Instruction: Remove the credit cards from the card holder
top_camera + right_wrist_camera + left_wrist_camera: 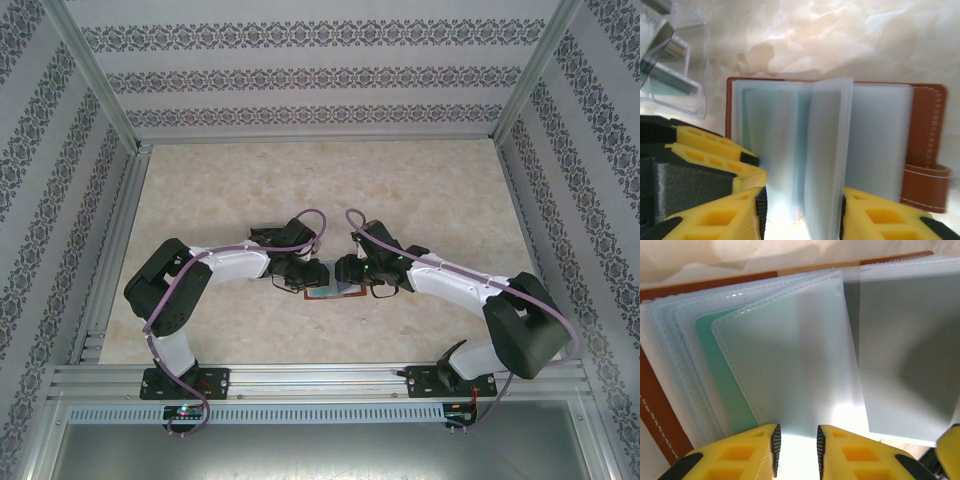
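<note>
The card holder [927,115] lies open on the table [840,40], between two grippers; the right wrist view adds one snap tab [925,187] and one clear tray [690,60]; the left wrist view shows one teal card [717,370] inside; the right gripper [801,200] gapes around upright sleeves [827,150]; the left gripper [796,432] is narrowly parted at a sleeve's edge, and I cannot tell whether it grips.

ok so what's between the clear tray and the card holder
A narrow strip of bare table, seen in the right wrist view; the clear tray and card holder sit apart.
</note>
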You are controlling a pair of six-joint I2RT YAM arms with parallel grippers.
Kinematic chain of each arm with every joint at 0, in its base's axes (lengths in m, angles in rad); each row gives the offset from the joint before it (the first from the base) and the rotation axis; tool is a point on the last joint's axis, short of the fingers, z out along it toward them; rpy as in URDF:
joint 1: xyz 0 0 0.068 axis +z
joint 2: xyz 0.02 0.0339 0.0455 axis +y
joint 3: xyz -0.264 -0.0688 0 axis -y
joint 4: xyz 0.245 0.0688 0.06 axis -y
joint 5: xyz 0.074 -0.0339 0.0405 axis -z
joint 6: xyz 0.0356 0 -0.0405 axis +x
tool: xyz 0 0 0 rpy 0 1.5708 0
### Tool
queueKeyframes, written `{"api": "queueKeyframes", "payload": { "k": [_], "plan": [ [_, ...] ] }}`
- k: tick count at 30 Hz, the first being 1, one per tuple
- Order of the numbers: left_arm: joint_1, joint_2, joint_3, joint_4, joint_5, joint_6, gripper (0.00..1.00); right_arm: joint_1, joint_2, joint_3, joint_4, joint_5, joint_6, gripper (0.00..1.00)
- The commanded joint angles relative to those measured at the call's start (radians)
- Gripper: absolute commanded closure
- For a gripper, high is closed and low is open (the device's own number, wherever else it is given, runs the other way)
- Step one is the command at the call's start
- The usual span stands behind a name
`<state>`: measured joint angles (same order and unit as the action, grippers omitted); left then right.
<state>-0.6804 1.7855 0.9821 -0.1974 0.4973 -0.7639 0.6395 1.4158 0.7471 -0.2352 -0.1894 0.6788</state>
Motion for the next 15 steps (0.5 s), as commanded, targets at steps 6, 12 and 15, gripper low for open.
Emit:
{"api": "queueKeyframes", "payload": {
  "k": [6, 12, 15],
  "plan": [
    [0.001, 0.023, 0.001, -0.022, -0.005, 0.005, 0.71, 0.001, -0.047, 0.012, -0.076, 0.13, -0.004, 0.55],
    [0.001, 0.022, 0.003, -0.025, -0.006, 0.006, 0.71, 0.003, 0.005, 0.01, -0.054, 0.096, -0.001, 0.57],
    [0.001, 0.021, 0.001, -0.025, -0.005, 0.006, 0.71, 0.003, 0.02, 0.005, -0.051, 0.098, -0.003, 0.57]
  ]
}}
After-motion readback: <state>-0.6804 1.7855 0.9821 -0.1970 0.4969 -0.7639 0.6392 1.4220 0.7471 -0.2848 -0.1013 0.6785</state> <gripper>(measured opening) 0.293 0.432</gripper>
